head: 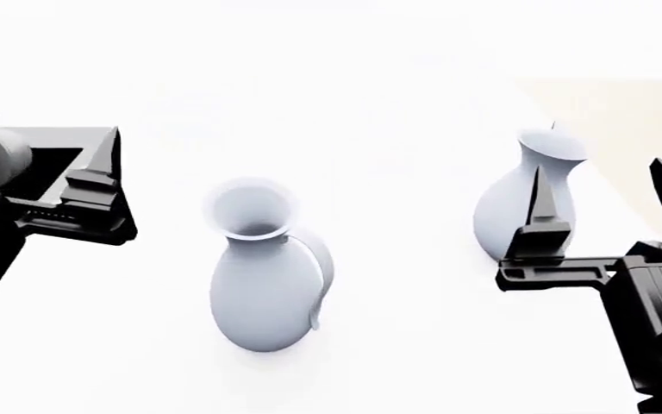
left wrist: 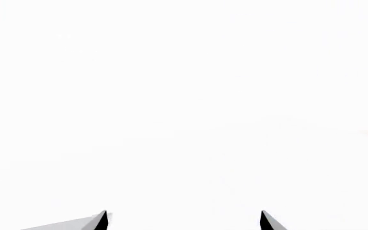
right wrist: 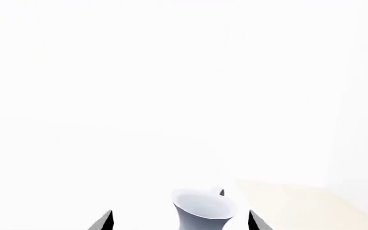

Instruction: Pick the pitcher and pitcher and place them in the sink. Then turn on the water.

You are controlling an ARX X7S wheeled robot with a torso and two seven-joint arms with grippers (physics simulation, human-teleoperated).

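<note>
Two glossy pale grey-white pitchers stand upright on a white counter. The fatter pitcher stands near the middle, its loop handle to the right. The slimmer-necked pitcher stands to the right. My right gripper is open, with one finger in front of that pitcher's belly. In the right wrist view the pitcher's flared mouth sits between the spread fingertips of the right gripper. My left gripper is open and empty, left of the fatter pitcher. The left wrist view shows the left gripper over bare white. The sink is partly in view as a dark recess at the left edge, behind the left gripper.
A beige floor strip shows past the counter's right edge, also in the right wrist view. Apart from the dark sink at the left, everything else in view is plain white surface.
</note>
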